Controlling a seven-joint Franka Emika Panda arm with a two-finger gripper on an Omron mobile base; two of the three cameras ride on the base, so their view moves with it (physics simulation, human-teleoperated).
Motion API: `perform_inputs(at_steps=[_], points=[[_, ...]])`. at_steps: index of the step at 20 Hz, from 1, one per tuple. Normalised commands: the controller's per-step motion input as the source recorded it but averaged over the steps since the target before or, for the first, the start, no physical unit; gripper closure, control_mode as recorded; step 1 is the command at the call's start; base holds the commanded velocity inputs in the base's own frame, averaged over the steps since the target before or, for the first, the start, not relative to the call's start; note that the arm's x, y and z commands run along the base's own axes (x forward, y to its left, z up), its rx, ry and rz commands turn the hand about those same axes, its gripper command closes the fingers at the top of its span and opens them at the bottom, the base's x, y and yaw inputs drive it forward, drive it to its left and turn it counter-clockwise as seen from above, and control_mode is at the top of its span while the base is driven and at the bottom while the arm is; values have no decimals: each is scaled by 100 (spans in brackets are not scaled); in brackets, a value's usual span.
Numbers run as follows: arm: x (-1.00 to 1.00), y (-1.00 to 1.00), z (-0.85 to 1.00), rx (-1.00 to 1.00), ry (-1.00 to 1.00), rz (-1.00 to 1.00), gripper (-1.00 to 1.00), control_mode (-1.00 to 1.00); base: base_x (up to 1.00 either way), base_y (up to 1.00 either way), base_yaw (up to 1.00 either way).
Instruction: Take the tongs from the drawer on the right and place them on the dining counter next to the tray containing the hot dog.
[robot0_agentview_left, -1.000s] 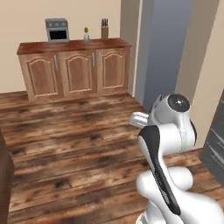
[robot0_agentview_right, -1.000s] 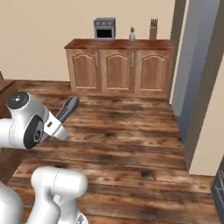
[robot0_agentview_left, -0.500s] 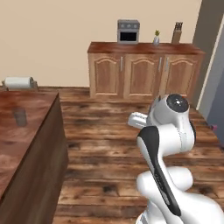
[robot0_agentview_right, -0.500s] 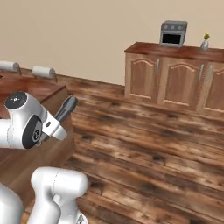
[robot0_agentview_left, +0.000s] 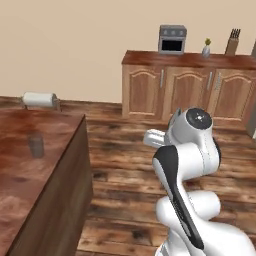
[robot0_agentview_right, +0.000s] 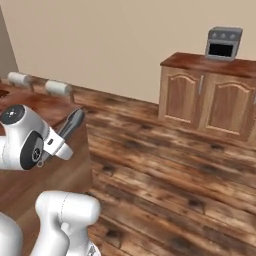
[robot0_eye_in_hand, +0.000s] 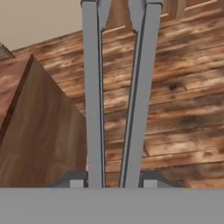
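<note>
The plank floor (robot0_agentview_left: 125, 165) spreads between the dining counter (robot0_agentview_left: 30, 170), at the left of the left base view, and a wooden cabinet run (robot0_agentview_left: 190, 87) against the far wall. A small grey oven (robot0_agentview_left: 172, 39), a little vase (robot0_agentview_left: 206, 48) and a knife block (robot0_agentview_left: 233, 42) stand on that cabinet. Behind the dining counter stand white-topped stools, and on the counter sits 1 dark cup (robot0_agentview_left: 36, 147). The gripper (robot0_eye_in_hand: 113, 183) is pinching the tongs (robot0_eye_in_hand: 118, 92), whose 2 grey arms run up the hand view above the floor, beside the counter's corner.
</note>
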Motion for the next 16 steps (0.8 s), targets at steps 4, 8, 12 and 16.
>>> perform_inputs(at_steps=[4,8,12,16], points=[[0,0,0,0,0,0,100,100,100,-44,30],[0,0,0,0,0,0,100,100,100,-59,30],[0,0,0,0,0,0,100,100,100,-75,23],[0,0,0,0,0,0,100,100,100,-74,23]])
